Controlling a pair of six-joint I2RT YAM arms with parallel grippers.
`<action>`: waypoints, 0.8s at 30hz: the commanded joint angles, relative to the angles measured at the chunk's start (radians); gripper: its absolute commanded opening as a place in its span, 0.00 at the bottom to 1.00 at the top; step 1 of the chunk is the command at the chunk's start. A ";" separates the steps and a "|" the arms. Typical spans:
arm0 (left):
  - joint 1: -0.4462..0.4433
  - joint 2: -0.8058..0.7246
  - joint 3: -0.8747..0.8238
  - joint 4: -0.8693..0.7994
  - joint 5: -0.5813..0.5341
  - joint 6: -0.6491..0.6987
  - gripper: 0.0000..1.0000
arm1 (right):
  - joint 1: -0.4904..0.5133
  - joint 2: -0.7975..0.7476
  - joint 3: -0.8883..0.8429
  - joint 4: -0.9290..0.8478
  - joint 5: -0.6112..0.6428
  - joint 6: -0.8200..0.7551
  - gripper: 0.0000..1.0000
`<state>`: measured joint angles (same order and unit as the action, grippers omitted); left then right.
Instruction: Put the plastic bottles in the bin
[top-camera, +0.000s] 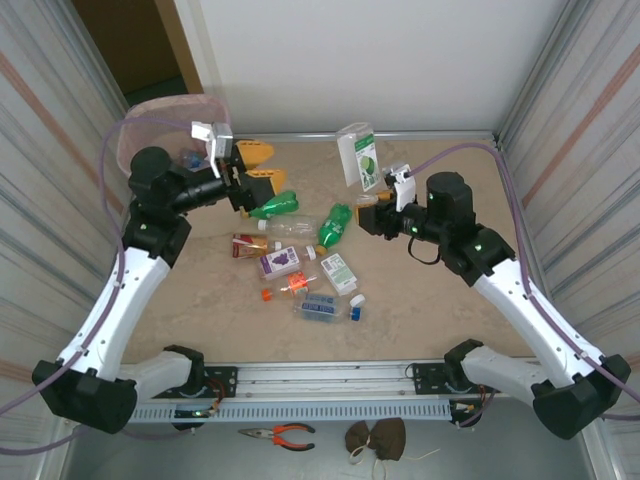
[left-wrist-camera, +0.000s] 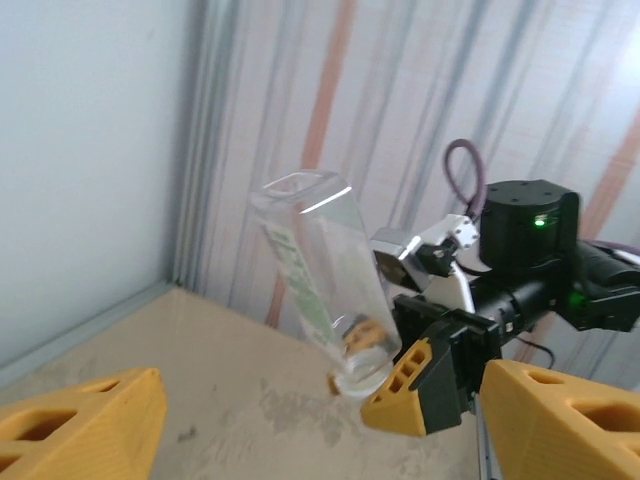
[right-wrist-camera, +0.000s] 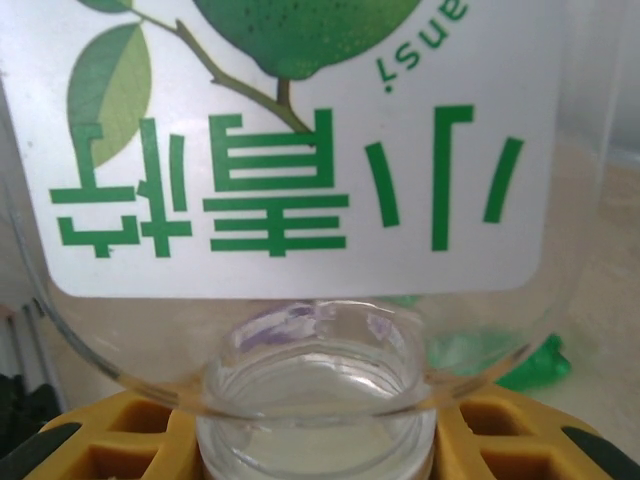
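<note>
Beige tabletop (top-camera: 420, 310); clear bottle (top-camera: 358, 155) in right end effector (top-camera: 372, 200)

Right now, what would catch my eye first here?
A clear bottle with a green lime label is held upside down by its neck in the right jaws, at the far side of the table. Nearer, crushed bottles litter the table's middle; a pink bin stands far left.

Bin (top-camera: 160, 115) seemingly half behind left arm (top-camera: 150, 215)
</note>
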<state>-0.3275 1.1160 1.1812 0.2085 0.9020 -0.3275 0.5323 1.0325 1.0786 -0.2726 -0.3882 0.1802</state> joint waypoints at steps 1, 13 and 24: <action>-0.079 -0.011 0.014 0.118 0.034 0.077 0.84 | 0.015 -0.023 -0.002 0.166 -0.126 0.015 0.24; -0.257 0.037 0.128 0.037 0.064 0.180 0.93 | 0.176 -0.095 0.003 0.280 -0.207 -0.191 0.26; -0.373 0.074 0.242 -0.119 0.102 0.269 0.86 | 0.274 -0.103 0.033 0.274 -0.179 -0.295 0.25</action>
<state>-0.6830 1.1839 1.3880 0.1230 0.9710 -0.1028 0.7925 0.9455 1.0702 -0.0261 -0.5732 -0.0677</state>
